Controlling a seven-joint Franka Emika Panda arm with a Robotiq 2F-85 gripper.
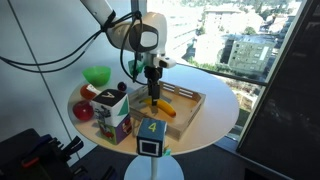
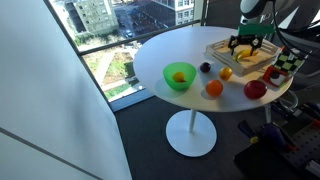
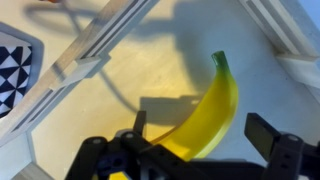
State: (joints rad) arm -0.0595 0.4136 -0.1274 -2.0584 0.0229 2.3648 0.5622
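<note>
A yellow banana (image 3: 208, 110) lies on the floor of a shallow wooden tray (image 3: 96, 48) in the wrist view. My gripper (image 3: 203, 130) hangs just above it, open, with one finger on each side of the fruit and neither touching it. In both exterior views the gripper (image 1: 153, 92) (image 2: 246, 46) points straight down into the tray (image 1: 188, 101) (image 2: 222, 50) on the round white table (image 1: 215, 112). The banana (image 1: 163, 109) shows beneath the fingers in an exterior view. Nothing is held.
A green bowl (image 2: 179, 77), a dark plum (image 2: 205, 68), an orange (image 2: 214, 88) and a red apple (image 2: 255, 89) sit beside the tray. Patterned cubes (image 1: 112, 113) and a numbered cube (image 1: 150, 136) stand near the table's edge. Large windows stand beside the table.
</note>
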